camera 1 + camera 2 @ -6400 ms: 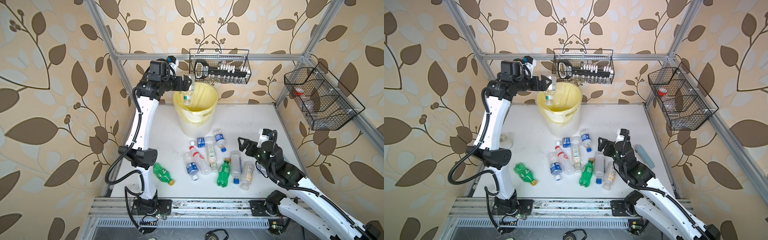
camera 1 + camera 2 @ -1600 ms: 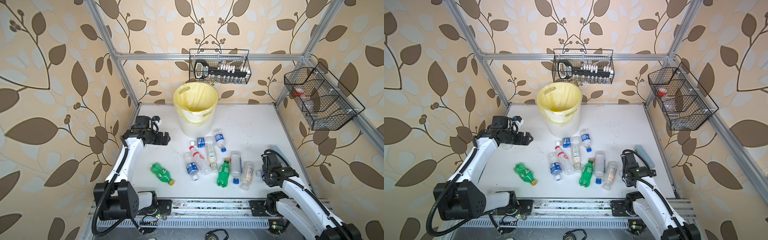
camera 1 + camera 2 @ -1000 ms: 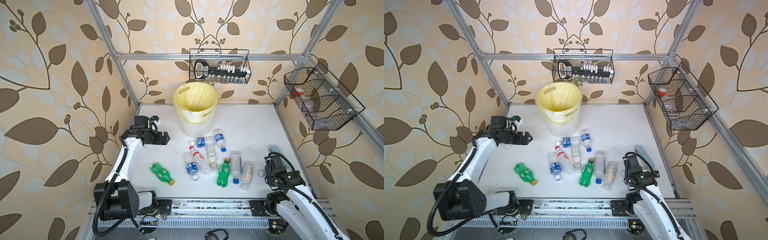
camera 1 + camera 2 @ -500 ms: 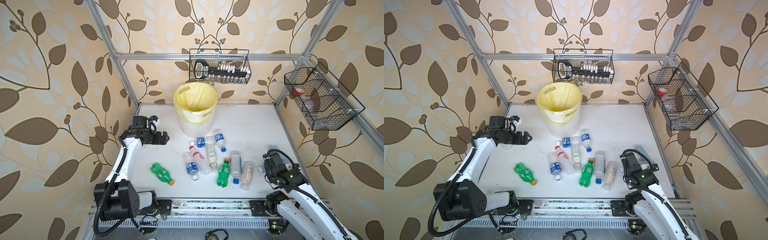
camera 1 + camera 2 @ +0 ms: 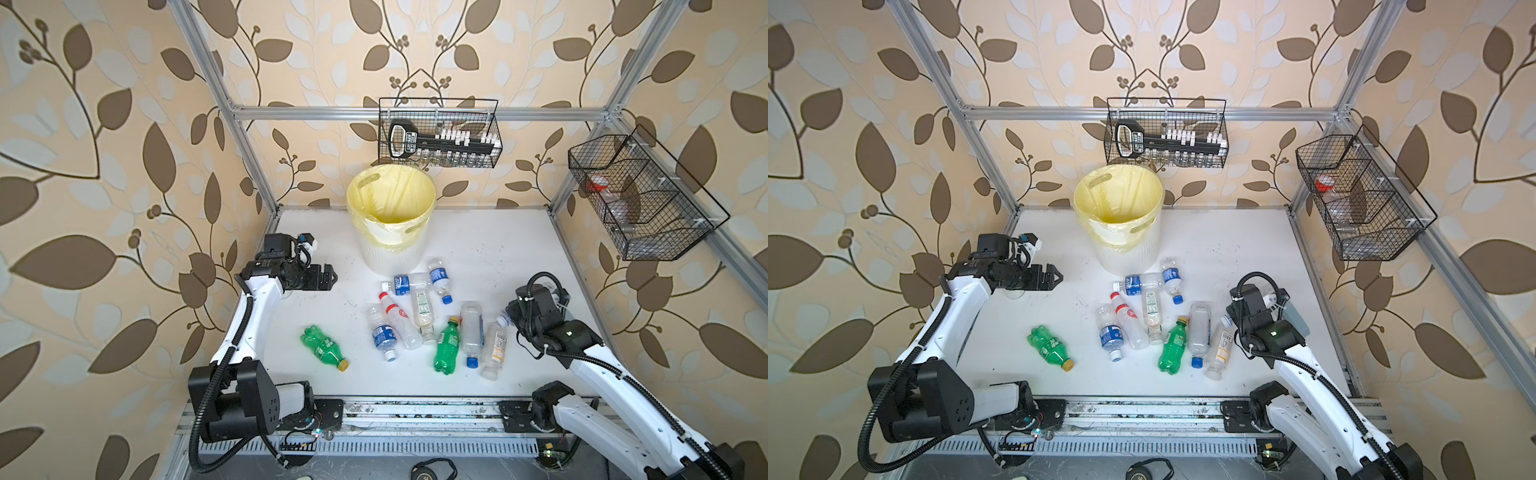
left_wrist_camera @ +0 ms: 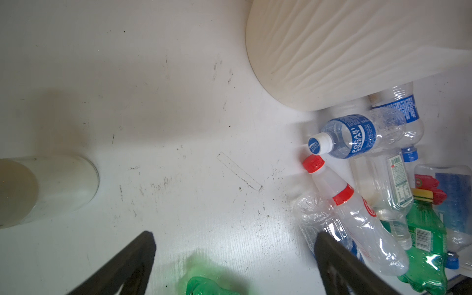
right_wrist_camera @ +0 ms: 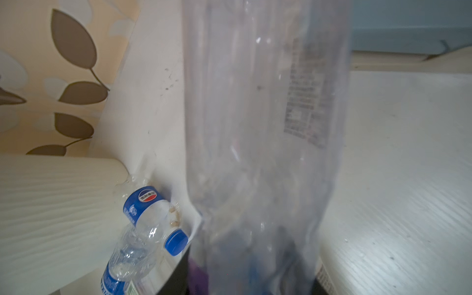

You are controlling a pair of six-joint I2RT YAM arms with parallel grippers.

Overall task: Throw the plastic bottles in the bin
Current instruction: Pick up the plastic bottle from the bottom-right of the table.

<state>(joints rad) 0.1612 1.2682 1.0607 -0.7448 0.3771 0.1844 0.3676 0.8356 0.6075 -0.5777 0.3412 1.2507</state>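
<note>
While right claw (image 7: 247, 281) pinches a clear bottle (image 7: 263, 127) | left claw (image 5: 330, 277) spread, empty | risk: the thin, slick bottle may slip free, or clip the tall bin (image 5: 390, 257) well ahead of that claw

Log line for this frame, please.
left claw: open, empty, over table | right claw: shut on clear bottle | loose bottles: lying on table near bin

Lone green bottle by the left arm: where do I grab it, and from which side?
Take the lone green bottle across its mid-body, coming straight down from above with the open left gripper. It lies flat on the table, yellow cap toward the front rail, clear of the other bottles, so jaws set across its long axis should have room on both sides.
</note>
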